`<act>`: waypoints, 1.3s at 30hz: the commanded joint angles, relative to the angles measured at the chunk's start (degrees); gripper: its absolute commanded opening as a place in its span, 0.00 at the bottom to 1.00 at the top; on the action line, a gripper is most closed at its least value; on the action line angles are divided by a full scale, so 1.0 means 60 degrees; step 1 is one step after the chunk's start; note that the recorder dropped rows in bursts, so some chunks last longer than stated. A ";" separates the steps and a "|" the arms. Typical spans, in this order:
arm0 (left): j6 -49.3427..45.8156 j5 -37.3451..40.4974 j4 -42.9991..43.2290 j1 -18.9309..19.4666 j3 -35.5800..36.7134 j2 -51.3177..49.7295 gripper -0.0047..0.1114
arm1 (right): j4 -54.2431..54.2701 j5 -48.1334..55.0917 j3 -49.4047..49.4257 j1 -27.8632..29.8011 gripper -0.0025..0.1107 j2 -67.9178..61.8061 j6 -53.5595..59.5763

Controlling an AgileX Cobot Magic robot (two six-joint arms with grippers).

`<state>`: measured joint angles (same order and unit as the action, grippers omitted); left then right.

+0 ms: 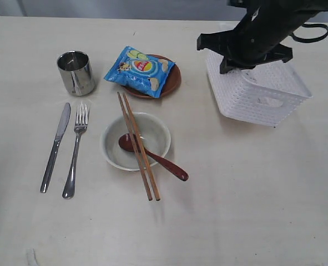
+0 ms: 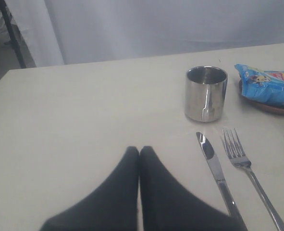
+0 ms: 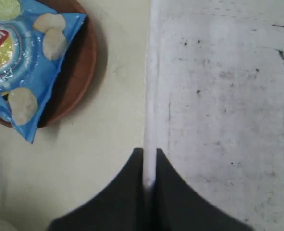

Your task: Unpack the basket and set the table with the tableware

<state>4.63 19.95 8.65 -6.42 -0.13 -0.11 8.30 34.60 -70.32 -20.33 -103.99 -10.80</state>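
The white lattice basket point(image 1: 263, 94) stands at the back right of the table point(image 1: 252, 194). My right gripper point(image 1: 230, 61) is shut on its left rim; in the right wrist view the gripper point(image 3: 150, 151) pinches the thin white wall point(image 3: 151, 96), beside the bare, scuffed basket floor point(image 3: 228, 96). On the left lie the steel cup point(image 1: 76, 72), knife point(image 1: 55, 147) and fork point(image 1: 76, 149). The pale bowl point(image 1: 111, 152) holds the dark red spoon point(image 1: 164, 163), and two chopsticks point(image 1: 139, 147) lie across it. My left gripper point(image 2: 139, 150) is shut on nothing, well above the table.
A blue chip bag point(image 1: 141, 69) lies on the round brown plate point(image 1: 175, 77), just left of the basket. The plate point(image 3: 86, 62) sits close to the held rim. Bare tabletop stretches along the front and the right front.
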 commanded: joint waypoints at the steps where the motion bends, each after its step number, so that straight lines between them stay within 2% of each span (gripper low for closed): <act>1: 0.0022 -0.0005 -0.0029 -0.0059 0.0022 0.0018 0.04 | -0.0223 -0.0962 0.0071 -0.0325 0.02 -0.0264 -0.0711; 5: 0.0022 -0.0005 -0.0029 -0.0059 0.0022 0.0018 0.04 | -0.0721 -0.1480 0.0071 -0.0341 0.02 -0.0688 -0.1746; 18: 0.0022 -0.0005 -0.0029 -0.0059 0.0022 0.0018 0.04 | -0.0640 -0.2909 0.0071 -0.0861 0.02 -0.1560 -0.1618; 28: 0.0022 -0.0005 -0.0029 -0.0059 0.0022 0.0018 0.04 | -0.0352 -0.3431 0.0071 -0.0878 0.02 -0.1716 -0.3254; 32: 0.0022 -0.0005 -0.0029 -0.0059 0.0022 0.0018 0.04 | -0.0352 -0.3607 0.0071 -0.0878 0.03 -0.1736 -0.3341; 34: 0.0022 -0.0005 -0.0029 -0.0059 0.0022 0.0018 0.04 | -0.0352 -0.3671 0.0071 -0.0878 0.06 -0.1795 -0.3408; 36: 0.0022 -0.0005 -0.0029 -0.0059 0.0022 0.0018 0.04 | -0.0352 -0.3691 0.0071 -0.0878 0.15 -0.1838 -0.3566; 39: 0.0022 -0.0005 -0.0029 -0.0059 0.0022 0.0018 0.04 | -0.0352 -0.3985 0.0071 -0.0878 0.34 -0.1838 -0.3566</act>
<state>4.63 19.95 8.65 -6.42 -0.13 -0.11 5.65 12.14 -69.93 -25.53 -114.87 -31.53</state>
